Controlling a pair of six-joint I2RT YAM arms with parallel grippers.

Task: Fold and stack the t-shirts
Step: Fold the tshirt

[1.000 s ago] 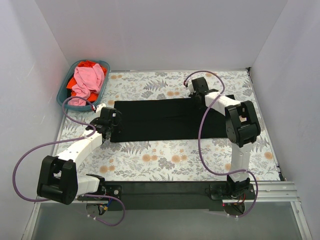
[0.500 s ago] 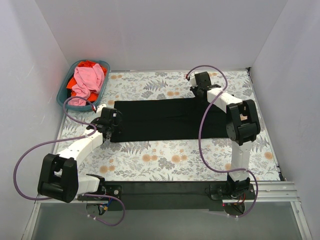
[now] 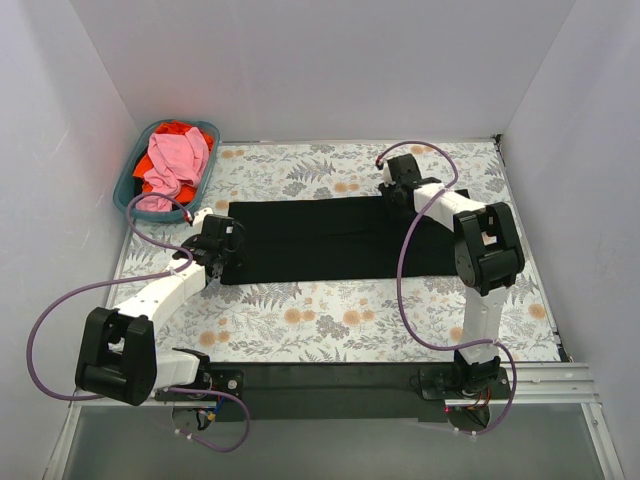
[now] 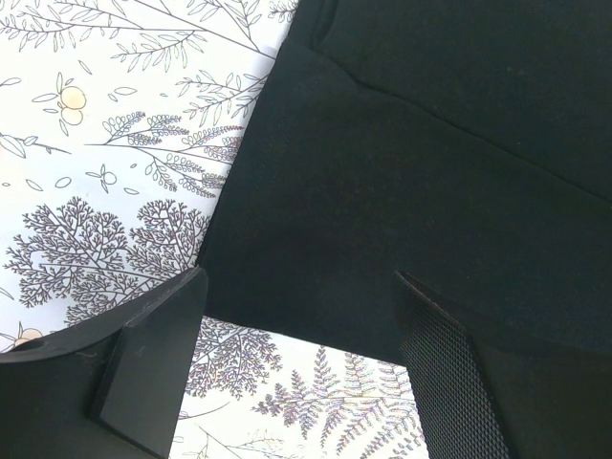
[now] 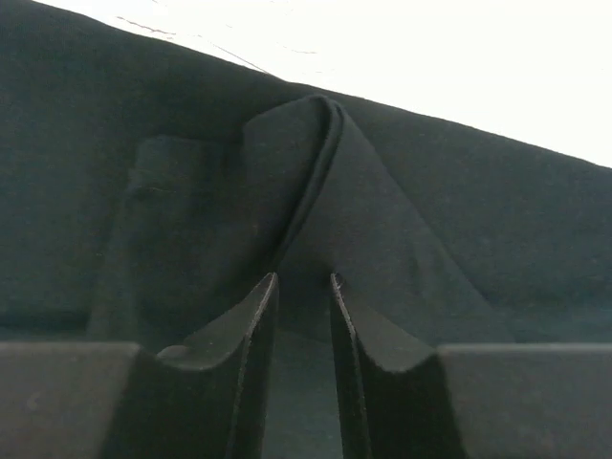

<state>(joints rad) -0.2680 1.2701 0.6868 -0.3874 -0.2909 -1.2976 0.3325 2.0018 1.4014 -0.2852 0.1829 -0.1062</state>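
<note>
Top external view had the black t-shirt (image 3: 320, 240) laid out flat as a long band across the flowered table (image 3: 330, 320), and I place everything else from that shirt. Off its far left corner sat the teal basket (image 3: 135, 165) with the pink tee (image 3: 175, 160) heaped over the orange-red one (image 3: 172, 128), both unfolded. Over the shirt's near left corner hung the left gripper (image 4: 301, 287), spread wide with nothing between its fingers, the hem lying just under them. At the shirt's far right edge the right gripper (image 5: 304, 279) stood narrowly parted, and a raised pleat (image 5: 320, 143) of black cloth ran up from its very tips (it looked loosened rather than clamped, as far as I could judge). That pleat worried me: if the right arm drew away while the cloth clung to a finger, the edge would be dragged and the band skewed. If the left fingers closed from where they hung, they might catch a single layer, and the fold would come out crooked.
</note>
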